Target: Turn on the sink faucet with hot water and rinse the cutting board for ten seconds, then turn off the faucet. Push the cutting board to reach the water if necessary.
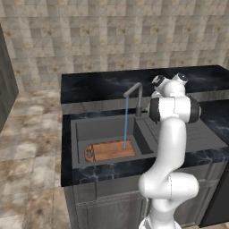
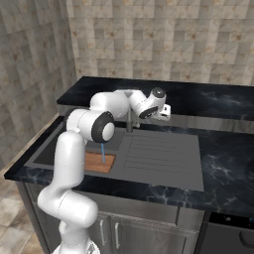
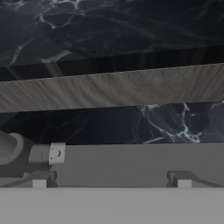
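Observation:
Water (image 1: 125, 123) runs in a thin blue stream from the sink faucet (image 1: 136, 91) onto the cutting board (image 1: 109, 150), which lies flat in the sink (image 1: 103, 127). The right base view shows the water (image 2: 102, 151) landing on the cutting board (image 2: 99, 162) behind my arm. My gripper (image 2: 165, 111) hovers just right of the faucet stem, above the back of the sink. In the hand view the gripper (image 3: 111, 183) is open with nothing between its fingertips (image 3: 39, 183). The faucet's small lever (image 3: 48, 154) sits just above the left fingertip.
A ribbed drainboard (image 2: 158, 154) lies right of the basin. The black marbled counter (image 2: 223, 158) surrounds the sink, with a raised grey ledge (image 3: 113, 89) and more counter behind it. A tiled wall (image 1: 112, 36) stands at the back.

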Robot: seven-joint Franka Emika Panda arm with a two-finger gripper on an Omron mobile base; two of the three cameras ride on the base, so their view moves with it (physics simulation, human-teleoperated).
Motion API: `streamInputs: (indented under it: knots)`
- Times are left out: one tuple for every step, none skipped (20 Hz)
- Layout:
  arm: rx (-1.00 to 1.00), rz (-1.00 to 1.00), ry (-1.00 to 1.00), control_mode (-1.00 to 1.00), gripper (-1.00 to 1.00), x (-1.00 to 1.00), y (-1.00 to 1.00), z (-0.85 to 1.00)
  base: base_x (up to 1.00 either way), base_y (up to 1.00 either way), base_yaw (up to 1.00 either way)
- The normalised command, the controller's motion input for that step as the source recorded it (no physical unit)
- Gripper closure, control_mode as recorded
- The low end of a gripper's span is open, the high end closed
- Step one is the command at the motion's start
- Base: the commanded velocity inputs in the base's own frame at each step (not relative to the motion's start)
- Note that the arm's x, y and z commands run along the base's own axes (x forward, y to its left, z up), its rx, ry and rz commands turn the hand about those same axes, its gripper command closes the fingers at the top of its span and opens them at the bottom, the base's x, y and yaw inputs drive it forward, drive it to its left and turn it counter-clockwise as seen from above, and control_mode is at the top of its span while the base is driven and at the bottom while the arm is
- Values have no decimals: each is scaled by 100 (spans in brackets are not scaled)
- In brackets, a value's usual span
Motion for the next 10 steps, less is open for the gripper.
streamInputs:
  knots:
    - [0,0,0,-100,-100,0,0,0,0,0,0]
    - [0,0,0,-100,-100,0,0,0,0,0,0]
    - [0,0,0,-100,-100,0,0,0,0,0,0]
    - [0,0,0,-100,-100,0,0,0,0,0,0]
    - [0,0,0,-100,-100,0,0,0,0,0,0]
    - [0,0,0,-100,-100,0,0,0,0,0,0]
    - [0,0,0,-100,-100,0,0,0,0,0,0]
    - [0,0,0,-100,-100,0,0,0,0,0,0]
    - [0,0,0,-100,-100,0,0,0,0,0,0]
    - [0,0,0,-100,-100,0,0,0,0,0,0]
